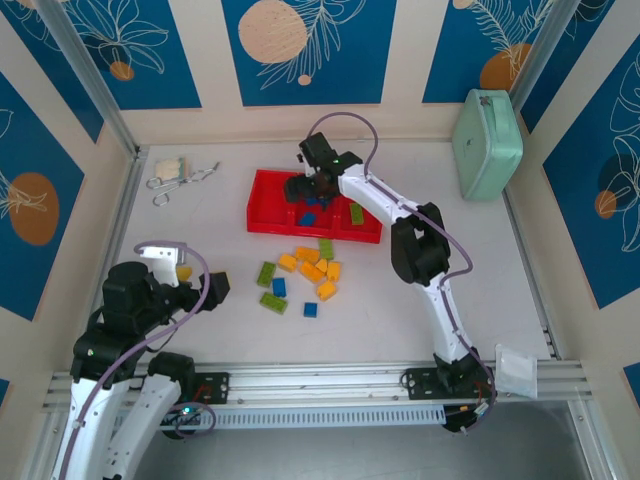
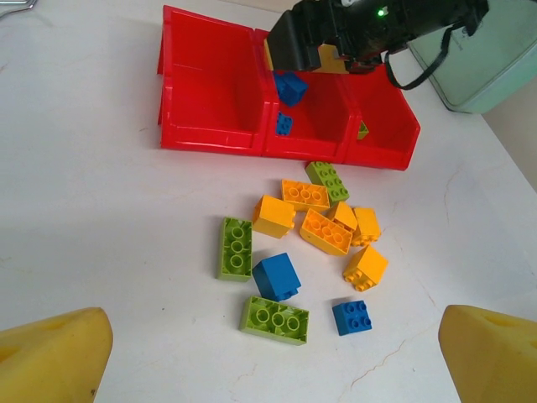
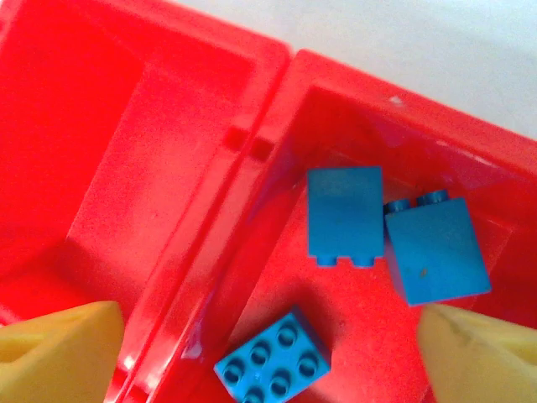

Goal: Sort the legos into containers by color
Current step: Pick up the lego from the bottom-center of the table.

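The containers are three compartments of one red tray [image 1: 262, 200] at the table's middle back. My right gripper [image 1: 308, 188] hangs open over the middle compartment. Below it lie two blue legos [image 3: 344, 211] [image 3: 436, 250], and a third blue brick [image 3: 273, 363] shows between the yellow fingers [image 3: 59, 348], touching neither. One green brick [image 1: 356, 212] lies in the right compartment. In front of the tray, loose legos [image 1: 310, 268] are scattered: several orange [image 2: 325, 231], three green [image 2: 236, 248] and two blue [image 2: 276, 276]. My left gripper [image 2: 270, 361] is open, back from the pile at the near left.
A mint-green case [image 1: 487, 143] leans at the back right wall. Metal clips [image 1: 180, 178] lie at the back left. The right arm [image 1: 420, 250] stretches across the table's right half towards the tray. Walls close in the back and both sides.
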Controlling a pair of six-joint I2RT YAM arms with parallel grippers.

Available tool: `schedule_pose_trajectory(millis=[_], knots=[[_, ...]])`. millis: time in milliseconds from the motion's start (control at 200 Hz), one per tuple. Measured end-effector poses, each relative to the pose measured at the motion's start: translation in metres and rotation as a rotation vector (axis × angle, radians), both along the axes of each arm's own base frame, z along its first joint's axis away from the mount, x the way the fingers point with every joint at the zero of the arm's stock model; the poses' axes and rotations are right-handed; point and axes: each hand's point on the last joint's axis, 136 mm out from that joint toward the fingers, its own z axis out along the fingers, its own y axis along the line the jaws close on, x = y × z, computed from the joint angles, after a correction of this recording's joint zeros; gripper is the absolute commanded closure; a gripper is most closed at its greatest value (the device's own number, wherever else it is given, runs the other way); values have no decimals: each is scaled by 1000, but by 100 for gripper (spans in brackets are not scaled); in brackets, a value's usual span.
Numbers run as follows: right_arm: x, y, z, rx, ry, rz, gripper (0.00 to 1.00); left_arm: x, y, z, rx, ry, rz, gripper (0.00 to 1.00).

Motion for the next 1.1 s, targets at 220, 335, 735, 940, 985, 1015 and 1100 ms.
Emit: schedule_pose_trajectory(millis=[220, 335, 735, 940, 985, 1015, 1100], knots=[[-51, 6, 52, 5, -30, 15, 1, 0, 0, -1, 0, 1, 0, 1], [-86, -3, 66, 16, 0, -35, 2, 0, 0, -2, 1, 4, 0, 1], [-238, -20, 2, 2, 292, -261, 16, 1, 0, -2, -1, -1, -2, 1], [-293, -1, -11, -53, 313, -297, 17, 1, -2, -1, -5, -4, -8, 1], [-297, -4, -17, -76, 317, -336, 18, 1, -2, -1, -7, -4, -11, 1], [-297, -7, -21, -91, 318, -358, 19, 1, -2, -1, -7, -4, -11, 1], [-298, -12, -33, -119, 323, -418, 21, 0, -3, 0, -10, -6, -15, 1]])
